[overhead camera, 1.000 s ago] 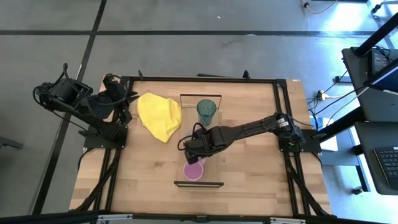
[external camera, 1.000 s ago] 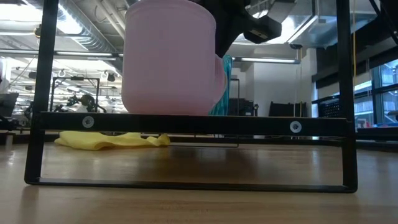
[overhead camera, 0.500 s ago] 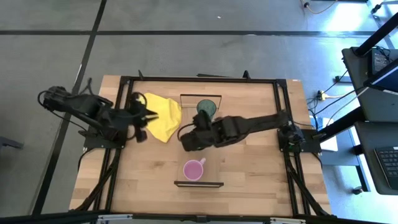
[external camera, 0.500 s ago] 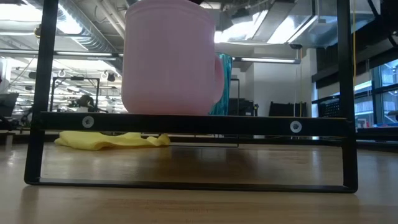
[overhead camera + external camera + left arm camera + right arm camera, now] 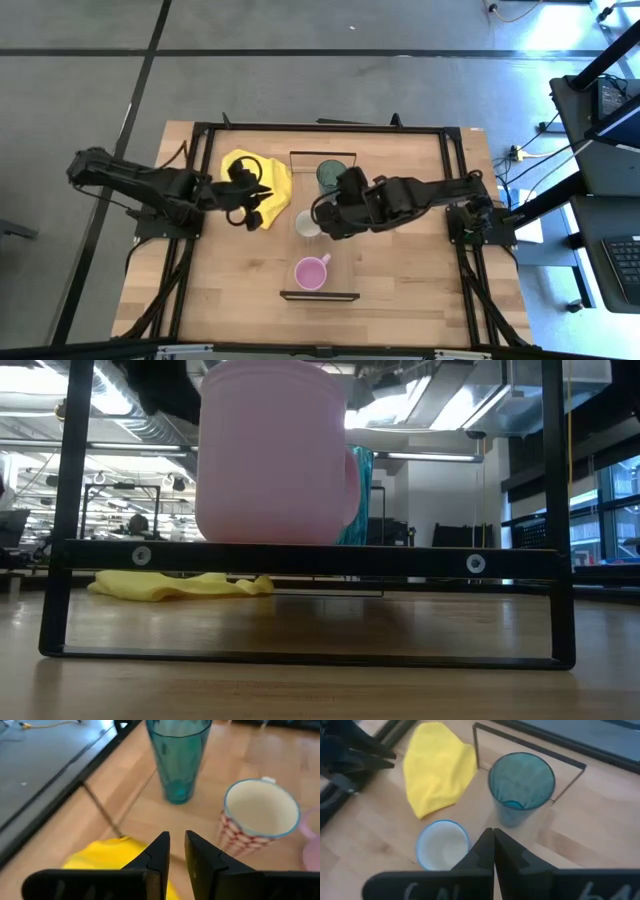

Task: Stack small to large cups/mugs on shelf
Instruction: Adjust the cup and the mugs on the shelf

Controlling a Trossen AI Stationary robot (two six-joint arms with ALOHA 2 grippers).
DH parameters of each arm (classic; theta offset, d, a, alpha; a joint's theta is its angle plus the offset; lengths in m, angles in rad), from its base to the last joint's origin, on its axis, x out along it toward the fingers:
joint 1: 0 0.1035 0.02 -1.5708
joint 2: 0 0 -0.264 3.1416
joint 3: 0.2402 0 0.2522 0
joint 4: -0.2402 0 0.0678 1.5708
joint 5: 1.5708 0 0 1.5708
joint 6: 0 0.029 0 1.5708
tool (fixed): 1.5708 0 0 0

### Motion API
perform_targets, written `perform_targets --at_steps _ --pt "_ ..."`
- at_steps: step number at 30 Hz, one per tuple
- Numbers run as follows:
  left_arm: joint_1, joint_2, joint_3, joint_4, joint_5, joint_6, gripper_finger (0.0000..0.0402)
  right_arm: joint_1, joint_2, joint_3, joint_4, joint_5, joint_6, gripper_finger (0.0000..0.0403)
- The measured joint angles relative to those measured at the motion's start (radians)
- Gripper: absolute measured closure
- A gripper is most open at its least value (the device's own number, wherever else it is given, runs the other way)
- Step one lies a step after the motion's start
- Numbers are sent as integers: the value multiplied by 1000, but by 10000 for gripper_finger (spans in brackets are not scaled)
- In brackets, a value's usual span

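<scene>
The pink mug point(image 5: 311, 271) stands upright on the shelf point(image 5: 342, 250) near its near end; it also shows in the low view point(image 5: 272, 455). The white mug point(image 5: 307, 224), with a red pattern and blue rim point(image 5: 260, 815), stands mid-shelf. The teal tumbler point(image 5: 331, 176) stands at the far end. My right gripper point(image 5: 320, 212) is shut and empty, above and between the white mug point(image 5: 442, 845) and the tumbler point(image 5: 520, 785). My left gripper point(image 5: 262, 196) hovers over the yellow cloth point(image 5: 262, 180), its fingers point(image 5: 162, 852) a narrow gap apart, pointing toward the white mug.
The yellow cloth point(image 5: 107, 860) lies crumpled on the tabletop just left of the shelf. The shelf's dark end frames stand at its far end point(image 5: 322, 153) and near end point(image 5: 320, 296). A black frame point(image 5: 200, 130) borders the tabletop.
My right gripper has drawn away from the pink mug, upward and toward the far and right edges, uncovering the white mug. My left arm has reached from the table's left edge toward the right, out over the yellow cloth. The pink mug has stayed in place.
</scene>
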Motion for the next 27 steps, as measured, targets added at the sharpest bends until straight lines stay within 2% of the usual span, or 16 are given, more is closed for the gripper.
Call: perform_targets --at_steps 8,15,19,27 --pt "67 16 -173 367 197 3 347 0 1 0 -10 -64 1 397" --pt "117 106 -201 418 311 24 347 0 1 0 -10 -99 5 397" --pt "139 179 -201 508 376 37 347 0 1 -1 -10 -105 5 397" --pt "150 262 -201 540 414 31 347 0 1 -1 -10 -120 8 397"
